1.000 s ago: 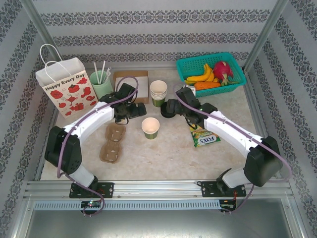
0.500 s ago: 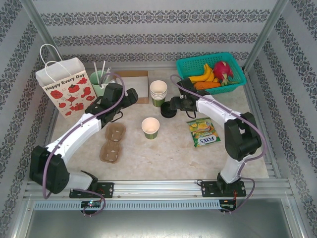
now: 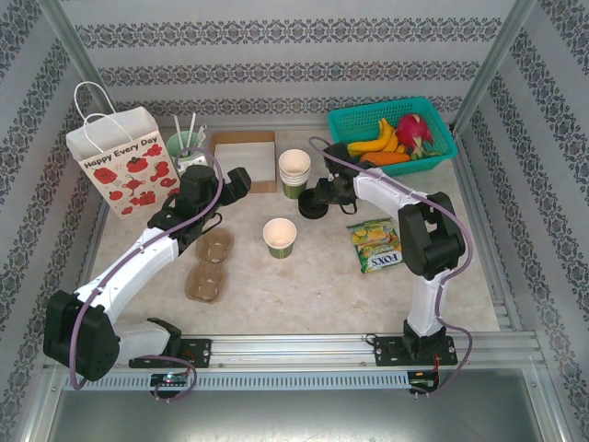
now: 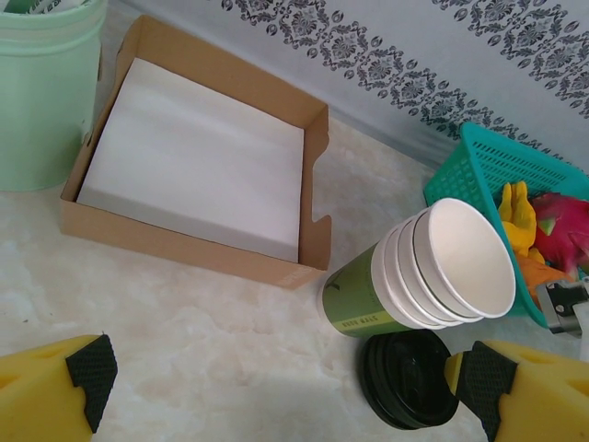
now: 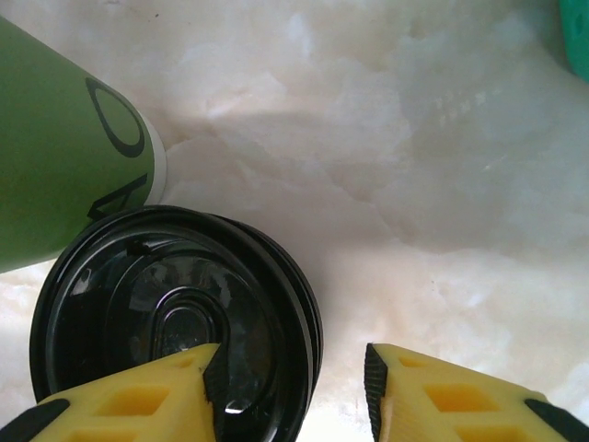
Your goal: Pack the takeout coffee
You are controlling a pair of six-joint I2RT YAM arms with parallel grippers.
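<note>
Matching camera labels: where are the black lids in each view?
Top external: black lids near the centre, just below and right of the cup stack.
Left wrist: lids at the bottom edge, right of centre, below the cup stack.
Right wrist: lids at the lower left, under the stack's green side.
Shared landmark: the cup stack, right beside the lids in all three.

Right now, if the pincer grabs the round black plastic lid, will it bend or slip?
It looks thin, so the round black plastic lid likely flexes if squeezed. Its shiny surface might slip from the right pincer. Layered rims suggest a stack; several may lift.
</note>
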